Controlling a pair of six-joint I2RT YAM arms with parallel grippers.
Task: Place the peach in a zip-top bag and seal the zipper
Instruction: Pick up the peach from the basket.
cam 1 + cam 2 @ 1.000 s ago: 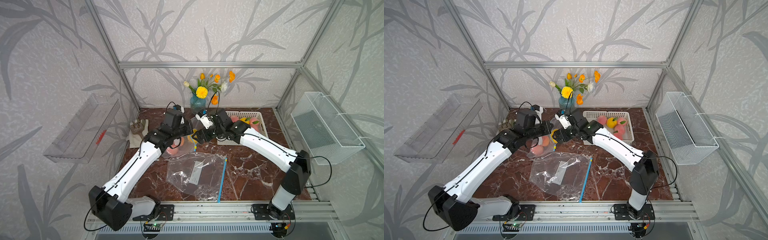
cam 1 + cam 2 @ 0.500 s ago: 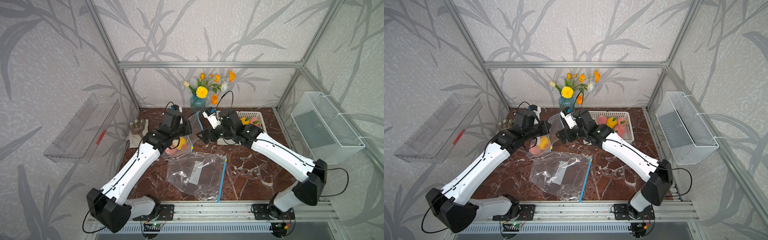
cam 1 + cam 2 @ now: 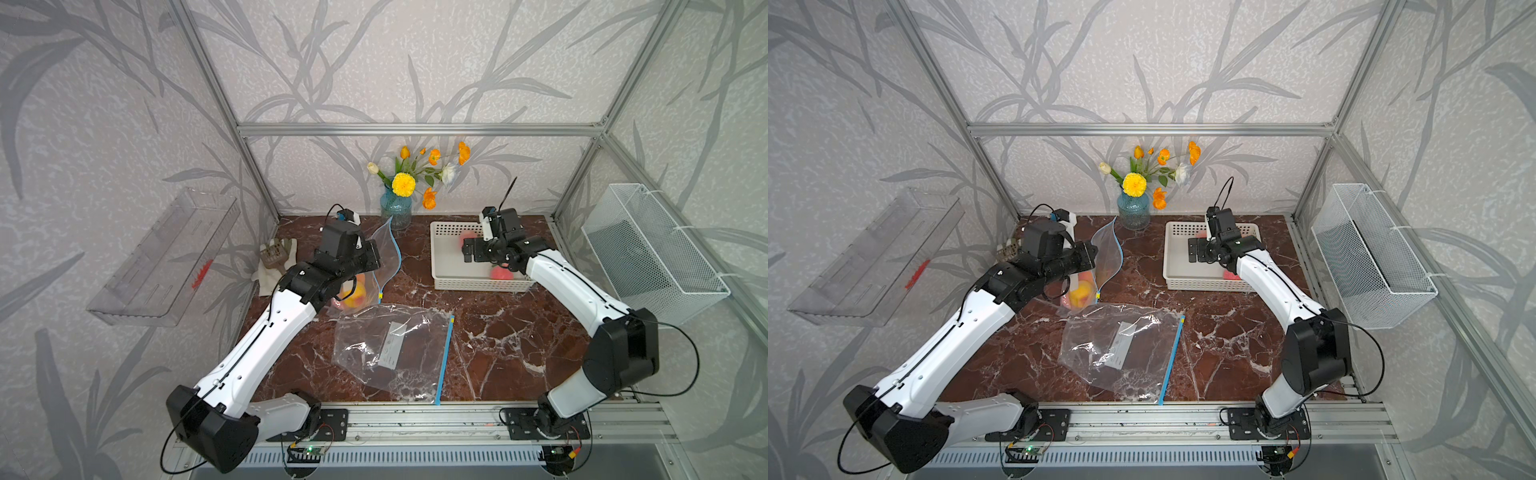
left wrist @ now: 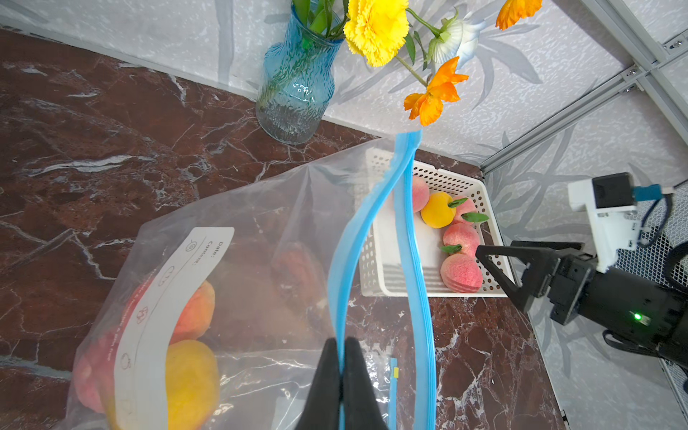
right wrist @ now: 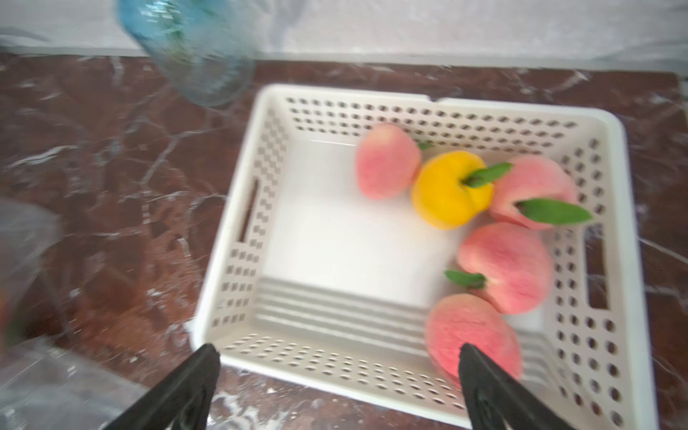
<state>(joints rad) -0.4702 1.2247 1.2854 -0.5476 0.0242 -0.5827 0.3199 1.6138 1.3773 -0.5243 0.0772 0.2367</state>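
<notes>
So on the marble counter (image 3: 519,332) the white basket (image 3: 473,284) sits on the right arm's side. The zip-top bag (image 4: 260,231) hangs upright on the other side, mouth gaping toward the basket, a few fruits inside. Left hand (image 4: 340,357) is pinched tight on one blue zipper lip. Right hand (image 5: 337,350) hovers over the basket, spread wide, holding nothing. Nearest pink peach (image 5: 473,335) sits right by one fingertip, off-centre from the gap, so I'd guess it needs a sidestep first.
</notes>
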